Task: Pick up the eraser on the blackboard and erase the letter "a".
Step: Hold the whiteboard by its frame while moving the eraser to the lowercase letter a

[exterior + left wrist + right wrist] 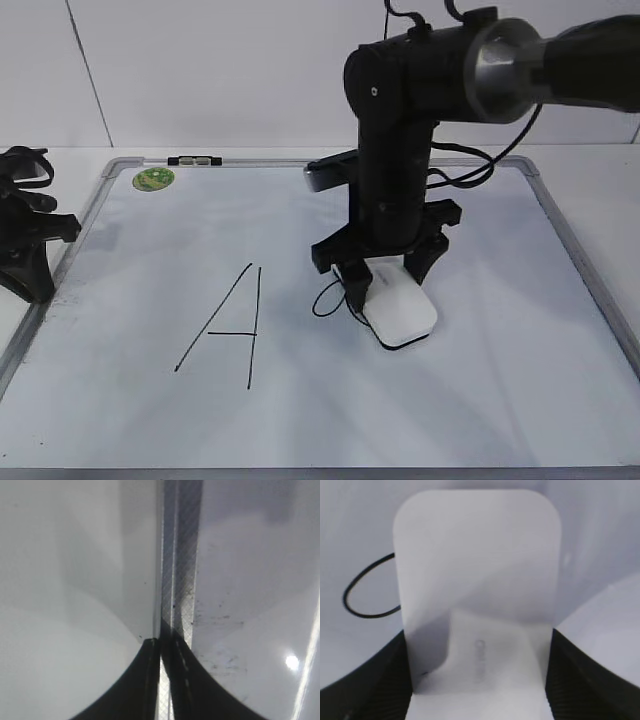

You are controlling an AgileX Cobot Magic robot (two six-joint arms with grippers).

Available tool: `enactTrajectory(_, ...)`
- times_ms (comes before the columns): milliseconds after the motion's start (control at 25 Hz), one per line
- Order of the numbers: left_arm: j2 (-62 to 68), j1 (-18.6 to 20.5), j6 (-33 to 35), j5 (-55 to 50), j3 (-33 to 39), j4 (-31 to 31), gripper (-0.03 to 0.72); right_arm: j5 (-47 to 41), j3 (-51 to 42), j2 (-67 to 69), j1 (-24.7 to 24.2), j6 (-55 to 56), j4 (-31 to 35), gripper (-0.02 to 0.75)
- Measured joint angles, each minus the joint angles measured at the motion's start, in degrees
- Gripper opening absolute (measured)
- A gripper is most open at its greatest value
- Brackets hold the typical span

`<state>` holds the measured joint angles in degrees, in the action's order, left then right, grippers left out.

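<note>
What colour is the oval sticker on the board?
Green, on the sticker at the board's far left corner; exterior view shows it best.

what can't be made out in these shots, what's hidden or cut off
- Letter "a": exterior and right wrist views show only the loop's left part; the eraser covers the rest.
- Eraser lettering: right wrist view, blurred, unreadable.
- Right tool: contact with the eraser is cut off by the right wrist view's lower edge.
- Left tool: its tips are blurred dark against the blackboard frame.

capital "A" point(228, 325) in black marker, white wall point(200, 70) behind
</note>
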<state>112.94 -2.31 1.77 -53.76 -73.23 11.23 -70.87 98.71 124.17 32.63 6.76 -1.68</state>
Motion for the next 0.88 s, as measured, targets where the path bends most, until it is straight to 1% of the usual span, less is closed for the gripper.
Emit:
enactTrajectory(200, 0.00, 0.00, 0.00, 0.00, 0.00, 0.00, 0.043, 0.22, 0.00, 0.09, 4.66, -0.21, 0.10, 0.534)
enactTrajectory(320, 0.00, 0.00, 0.00, 0.00, 0.00, 0.00, 0.043, 0.22, 0.00, 0.11, 6.07, -0.21, -0.17, 0.534)
enactTrajectory(600, 0.00, 0.00, 0.00, -0.10, 0.00, 0.10, 0.043, 0.30, 0.00, 0.11, 6.45, 0.20, -1.14, 0.534)
enactTrajectory(880, 0.00, 0.00, 0.00, -0.10, 0.00, 0.22, 0.043, 0.34, 0.12, 0.11, 3.90, 0.29, 0.37, 0.534)
